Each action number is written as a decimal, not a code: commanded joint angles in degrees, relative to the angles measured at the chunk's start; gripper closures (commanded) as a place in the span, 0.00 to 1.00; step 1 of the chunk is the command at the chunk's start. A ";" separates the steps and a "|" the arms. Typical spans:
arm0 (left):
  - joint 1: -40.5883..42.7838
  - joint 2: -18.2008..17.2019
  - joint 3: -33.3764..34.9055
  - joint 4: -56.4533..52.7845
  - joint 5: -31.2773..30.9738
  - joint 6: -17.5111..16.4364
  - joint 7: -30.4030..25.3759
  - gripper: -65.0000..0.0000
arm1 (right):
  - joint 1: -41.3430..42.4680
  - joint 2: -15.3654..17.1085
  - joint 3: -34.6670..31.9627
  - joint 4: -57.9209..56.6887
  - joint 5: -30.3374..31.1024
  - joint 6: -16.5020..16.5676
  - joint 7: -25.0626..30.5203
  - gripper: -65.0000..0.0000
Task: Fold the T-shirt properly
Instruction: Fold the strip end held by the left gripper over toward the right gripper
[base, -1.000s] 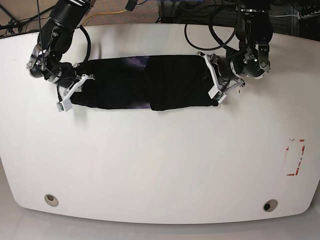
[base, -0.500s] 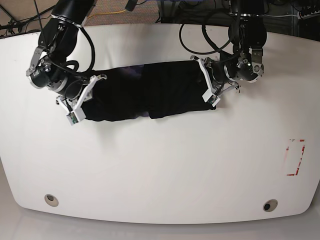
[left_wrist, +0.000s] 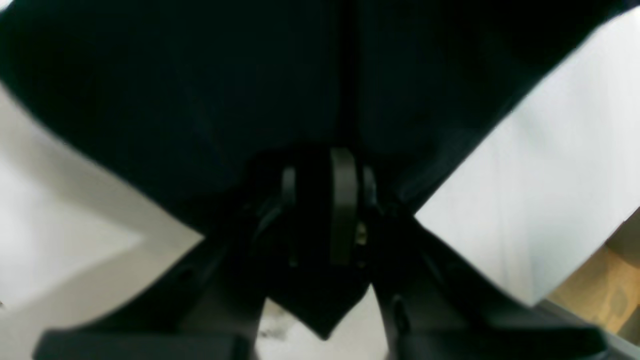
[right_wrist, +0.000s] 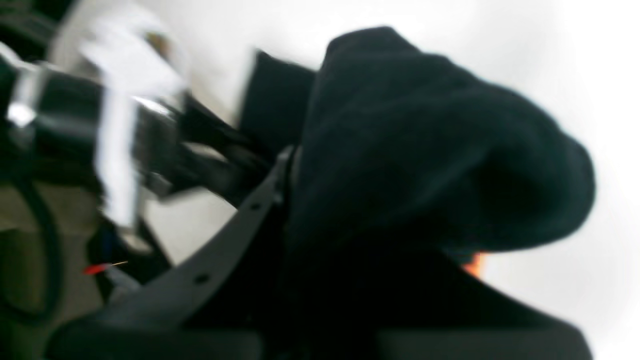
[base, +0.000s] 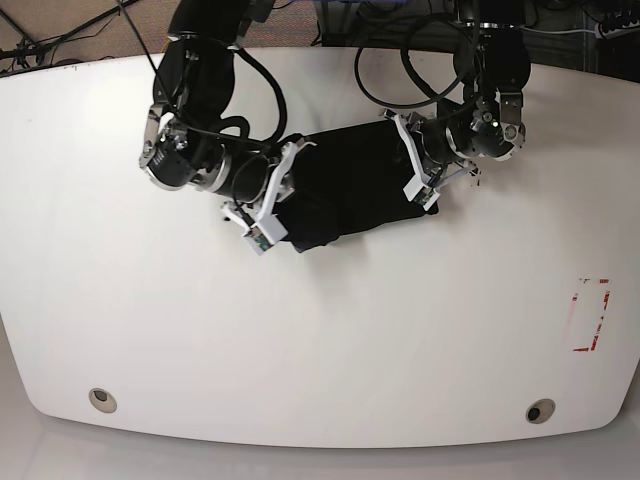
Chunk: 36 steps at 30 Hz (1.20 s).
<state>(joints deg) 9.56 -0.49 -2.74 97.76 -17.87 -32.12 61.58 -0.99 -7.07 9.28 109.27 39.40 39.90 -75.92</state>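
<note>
The T-shirt (base: 385, 180) is held up off the table between the two grippers as a folded black strip, its left end being carried to the right, in the upper middle of the base view. The right gripper (base: 258, 222) is clenching its left end, jaws nearly closed around cloth. The left gripper (base: 428, 185) is grasping its right end, jaws narrowly parted with fabric between them.

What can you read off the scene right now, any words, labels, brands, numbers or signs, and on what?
No readable text in any view.
Black T-shirt: no lettering shows on the visible cloth.
Red marks on the white tabletop, right side of the base view: broken strokes, no legible word or number.
</note>
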 joint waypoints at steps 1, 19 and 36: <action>-0.11 0.01 -0.03 1.28 -0.02 -0.10 0.53 0.91 | 1.04 0.08 -2.64 -0.57 1.35 0.10 4.23 0.95; 1.12 0.27 -2.66 5.59 -2.22 -7.88 -4.83 0.91 | 5.70 6.32 -15.83 -14.11 1.09 0.10 15.74 0.29; 5.69 -7.11 -35.45 12.27 -24.73 -7.88 -5.98 0.91 | 6.84 0.17 -23.74 -18.42 0.91 -4.25 23.39 0.29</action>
<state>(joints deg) 15.25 -5.37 -37.10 109.01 -40.62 -39.72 57.06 4.21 -5.89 -12.58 92.36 39.27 35.40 -55.02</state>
